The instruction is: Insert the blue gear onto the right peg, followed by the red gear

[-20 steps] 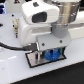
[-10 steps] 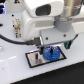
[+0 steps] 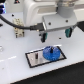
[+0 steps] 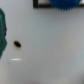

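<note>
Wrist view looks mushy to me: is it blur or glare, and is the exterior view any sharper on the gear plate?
Wrist view: soft blur throughout, no harsh glare; only an edge of the blue gear shows. Exterior view: also low-detail, but the blue gear reads clearly on the grey plate, with the gripper above, jaws apart.
</note>
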Tool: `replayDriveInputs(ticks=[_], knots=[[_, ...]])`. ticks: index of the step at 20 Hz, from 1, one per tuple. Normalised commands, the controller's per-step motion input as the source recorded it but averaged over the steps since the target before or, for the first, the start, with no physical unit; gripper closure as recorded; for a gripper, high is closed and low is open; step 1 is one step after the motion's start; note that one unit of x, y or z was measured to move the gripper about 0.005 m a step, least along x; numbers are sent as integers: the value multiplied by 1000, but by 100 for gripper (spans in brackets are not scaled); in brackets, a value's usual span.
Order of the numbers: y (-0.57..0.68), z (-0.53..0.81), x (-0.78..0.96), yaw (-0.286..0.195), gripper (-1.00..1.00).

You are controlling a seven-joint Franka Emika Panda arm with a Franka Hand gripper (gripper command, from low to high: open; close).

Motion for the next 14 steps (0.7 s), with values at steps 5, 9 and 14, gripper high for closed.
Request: replayDriveInputs(ticks=[5, 9, 14], knots=[[97, 13, -827, 0, -100], [117, -3, -750, 0, -100], [152, -31, -669, 0, -100]])
